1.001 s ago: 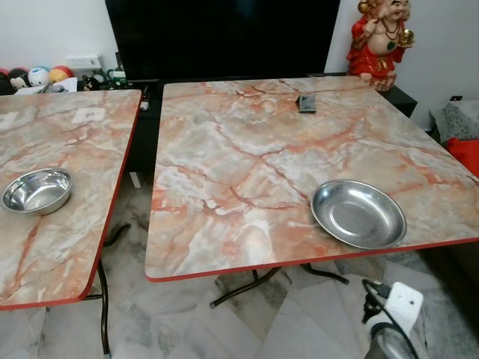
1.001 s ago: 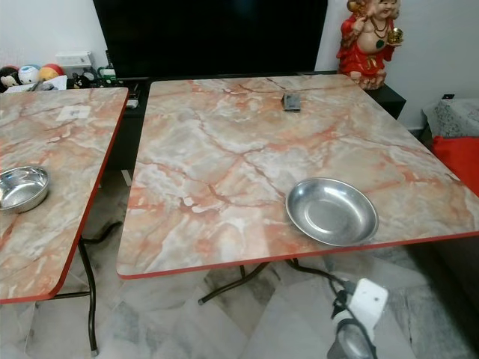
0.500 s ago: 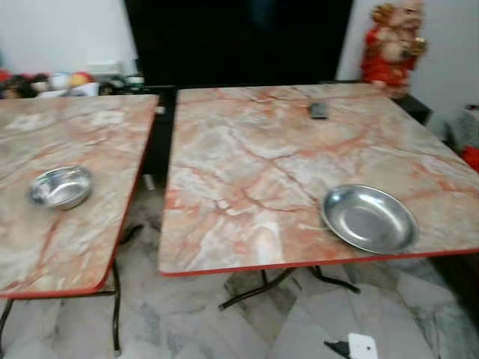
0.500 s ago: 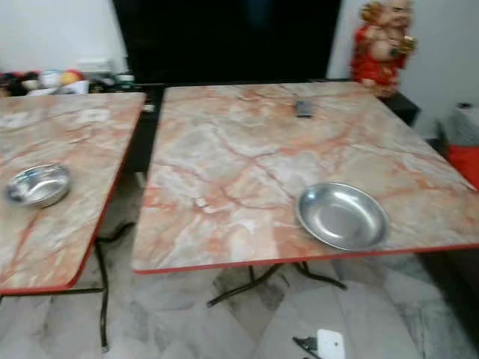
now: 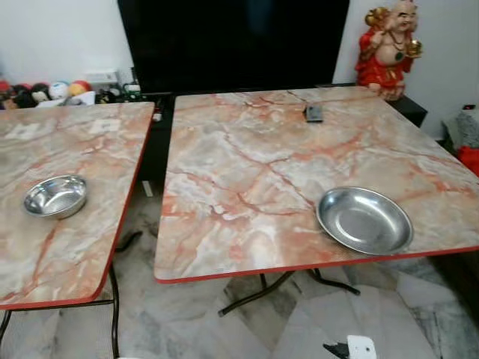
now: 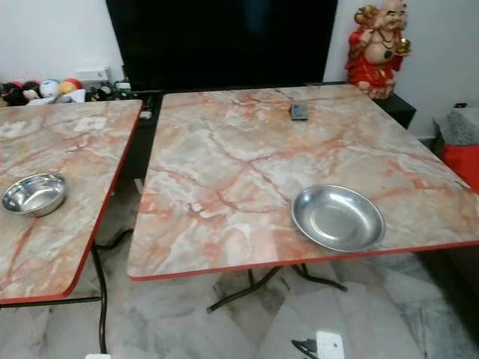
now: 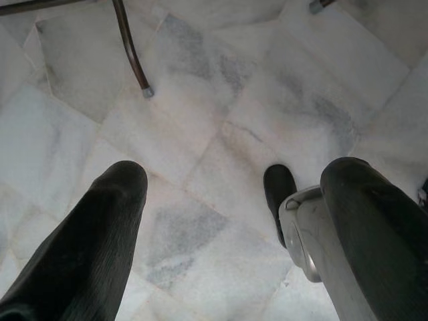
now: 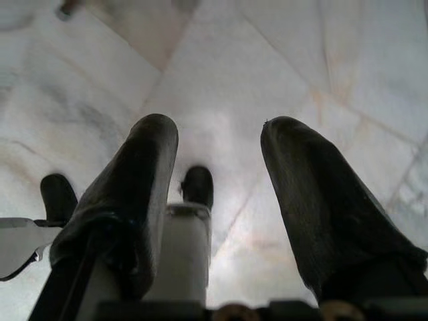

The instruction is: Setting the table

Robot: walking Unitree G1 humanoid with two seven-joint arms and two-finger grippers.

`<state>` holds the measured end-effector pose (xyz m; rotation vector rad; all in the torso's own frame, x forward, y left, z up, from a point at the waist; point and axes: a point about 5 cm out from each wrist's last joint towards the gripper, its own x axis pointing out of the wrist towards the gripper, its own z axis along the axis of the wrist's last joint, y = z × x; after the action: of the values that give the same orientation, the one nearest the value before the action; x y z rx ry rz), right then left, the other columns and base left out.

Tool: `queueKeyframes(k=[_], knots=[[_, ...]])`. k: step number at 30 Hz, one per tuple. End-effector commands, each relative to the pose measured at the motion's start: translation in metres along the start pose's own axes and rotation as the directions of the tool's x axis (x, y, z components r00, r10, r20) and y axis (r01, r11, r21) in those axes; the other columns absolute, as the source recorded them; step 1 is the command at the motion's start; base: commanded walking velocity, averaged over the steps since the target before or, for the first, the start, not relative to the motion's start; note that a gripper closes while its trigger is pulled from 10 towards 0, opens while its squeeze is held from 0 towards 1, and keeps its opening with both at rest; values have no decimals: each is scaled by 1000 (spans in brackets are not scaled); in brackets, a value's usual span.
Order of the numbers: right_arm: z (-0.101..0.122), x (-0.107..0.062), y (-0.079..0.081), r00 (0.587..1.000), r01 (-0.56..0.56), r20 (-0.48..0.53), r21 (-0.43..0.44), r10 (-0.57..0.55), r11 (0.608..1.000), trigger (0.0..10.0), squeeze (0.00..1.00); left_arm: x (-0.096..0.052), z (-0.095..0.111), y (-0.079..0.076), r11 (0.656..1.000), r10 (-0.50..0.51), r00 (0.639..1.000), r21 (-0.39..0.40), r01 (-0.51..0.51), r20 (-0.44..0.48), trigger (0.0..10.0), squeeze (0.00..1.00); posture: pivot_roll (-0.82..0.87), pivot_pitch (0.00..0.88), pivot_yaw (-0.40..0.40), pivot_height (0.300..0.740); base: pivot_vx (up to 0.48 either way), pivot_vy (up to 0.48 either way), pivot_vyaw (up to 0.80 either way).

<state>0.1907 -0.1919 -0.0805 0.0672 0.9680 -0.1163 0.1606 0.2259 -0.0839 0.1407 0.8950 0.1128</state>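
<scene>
2 marble tables: steel plate (image 5: 364, 219) near right, steel bowl (image 5: 55, 197) left; left gripper (image 7: 234, 200) and right gripper (image 8: 217, 157) wide, empty, over floor.

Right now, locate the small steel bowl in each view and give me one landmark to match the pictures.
Left eye view: the small steel bowl sits on the left table, near the picture's left edge.
Right eye view: same bowl, closer to the left edge.
Left wrist view: floor tiles under the left gripper.
Right wrist view: floor under the right gripper.
Shared landmark: the red figurine, in both eye views.
</scene>
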Motion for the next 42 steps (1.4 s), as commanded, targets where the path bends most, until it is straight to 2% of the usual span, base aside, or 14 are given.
queueKeyframes(k=[1, 5, 9, 12, 14, 19, 28, 37, 42], knots=[[3, 0, -3, 1000, -1, 15, -9, 1, 1000, 10000, 0, -1, -4, 4, 1000, 8, 1000, -25, -9, -25, 10000, 0, -12, 19, 13, 740, 0, 0, 625], [10, 1, -4, 999, -3, 34, -23, 4, 1000, 10000, 0, -1, -5, 5, 999, 15, 999, -40, -16, -34, 10000, 0, -4, 34, 9, 740, 0, 0, 756], [1, 0, 7, 1000, -14, 27, -18, 15, 1000, 10000, 0, -2, -8, 6, 998, 16, 999, -57, -19, -47, 10000, 0, 1, 41, 9, 740, 0, 0, 800], [1, 0, 8, 999, -22, 24, -3, 22, 1000, 10000, 0, -2, -10, 6, 998, 16, 998, -59, -20, -54, 10000, 0, 2, 50, 10, 740, 0, 0, 650], [0, 0, 7, 1000, -9, 12, 30, 8, 1000, 10000, 0, -2, -11, 6, 998, 17, 998, -60, -20, -57, 10000, 0, 2, 50, 10, 740, 0, 0, 0], [0, 0, 6, 1000, -7, 14, 12, 6, 1000, 10000, 0, -3, -12, 7, 998, 16, 998, -63, -20, -66, 10000, 0, 3, 59, 11, 740, 0, 0, 0], [1, 0, 6, 1000, -7, 18, 18, 7, 1000, 10000, 0, -3, -13, 8, 997, 17, 997, -71, -23, -81, 10000, 0, 4, 64, 9, 740, 0, 330, 0], [2, 1, 6, 1000, -13, 19, -2, 13, 1000, 10000, 0, -10, -32, 19, 996, 33, 992, -81, -43, -123, 10000, 0, 3, 65, 9, 740, 0, 355, 0], [2, 1, 6, 1000, -16, 21, -4, 17, 1000, 10000, 0, -11, -35, 21, 996, 36, 991, -79, -47, -131, 10000, 0, 5, 66, 11, 740, 0, 356, 0]])
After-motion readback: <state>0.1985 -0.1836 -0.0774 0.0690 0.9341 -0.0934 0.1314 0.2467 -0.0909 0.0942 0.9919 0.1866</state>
